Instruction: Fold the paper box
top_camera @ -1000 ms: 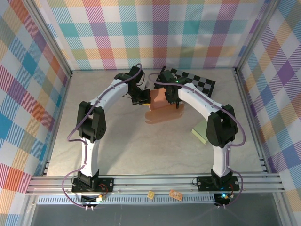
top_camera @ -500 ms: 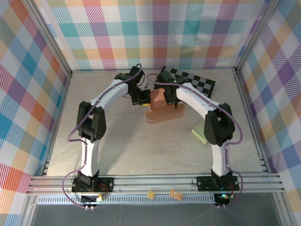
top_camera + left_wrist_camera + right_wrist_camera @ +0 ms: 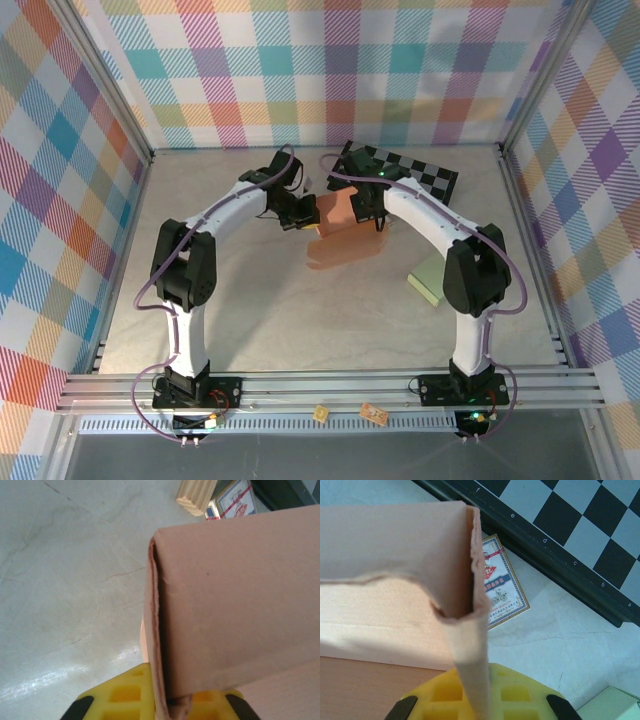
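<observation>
On the bench at right, nearest, green pad (image 3: 428,278) lies flat. Mid-bench toward the back, paper box (image 3: 345,243) sits btwn both arms, long axis approx L-R, left end slightly nearer, one panel raised on far side. L fingers (image 3: 125,697) clamped on its left wall edge, R fingers (image 3: 520,695) clamped on right flap. Beyond: card pack (image 3: 496,587), wood block (image 3: 196,492), then chessboard (image 3: 400,172) at back.
</observation>
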`<state>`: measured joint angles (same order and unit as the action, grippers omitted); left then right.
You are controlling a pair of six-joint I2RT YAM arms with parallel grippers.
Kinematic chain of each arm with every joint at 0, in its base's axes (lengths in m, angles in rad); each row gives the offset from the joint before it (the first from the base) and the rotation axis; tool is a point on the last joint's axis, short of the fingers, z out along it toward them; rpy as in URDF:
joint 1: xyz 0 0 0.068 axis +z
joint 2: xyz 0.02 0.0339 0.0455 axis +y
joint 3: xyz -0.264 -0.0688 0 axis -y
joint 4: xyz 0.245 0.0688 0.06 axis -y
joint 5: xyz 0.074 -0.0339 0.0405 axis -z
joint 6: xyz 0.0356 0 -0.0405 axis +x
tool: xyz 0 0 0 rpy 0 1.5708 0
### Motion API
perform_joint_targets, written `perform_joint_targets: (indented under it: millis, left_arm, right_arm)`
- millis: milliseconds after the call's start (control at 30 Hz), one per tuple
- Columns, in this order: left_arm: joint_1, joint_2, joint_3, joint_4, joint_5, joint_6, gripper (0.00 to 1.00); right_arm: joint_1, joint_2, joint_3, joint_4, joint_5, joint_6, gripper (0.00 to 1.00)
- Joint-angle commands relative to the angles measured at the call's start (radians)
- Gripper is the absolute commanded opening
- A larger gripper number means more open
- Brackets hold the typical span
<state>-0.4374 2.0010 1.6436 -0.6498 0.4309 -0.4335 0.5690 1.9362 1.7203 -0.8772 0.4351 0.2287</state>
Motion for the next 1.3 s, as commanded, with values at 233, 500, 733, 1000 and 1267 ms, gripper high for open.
perform_joint_targets:
  millis: [233, 500, 733, 1000, 1267]
  left_arm:
    - [0.0, -0.059, -0.083, 0.23, -0.018, -0.052, 0.12]
    - [-0.001, -0.088, -0.143, 0.311, -0.08, -0.074, 0.55]
    - [-0.004, -0.117, -0.173, 0.342, -0.135, -0.074, 0.4]
    - [-0.054, -0.18, -0.241, 0.398, -0.251, 0.001, 0.36]
    - [-0.072, -0.211, -0.298, 0.466, -0.277, 0.015, 0.15]
  right_arm:
    - [0.003, -0.016, 0.015, -0.027, -0.105, 0.037, 0.0]
    - [0.003, 0.001, 0.031, -0.049, -0.122, 0.056, 0.0]
    - [0.003, 0.013, 0.044, -0.069, -0.119, 0.067, 0.0]
    - [0.003, 0.036, 0.08, -0.106, -0.121, 0.087, 0.0]
    - [0.003, 0.042, 0.079, -0.108, -0.141, 0.103, 0.0]
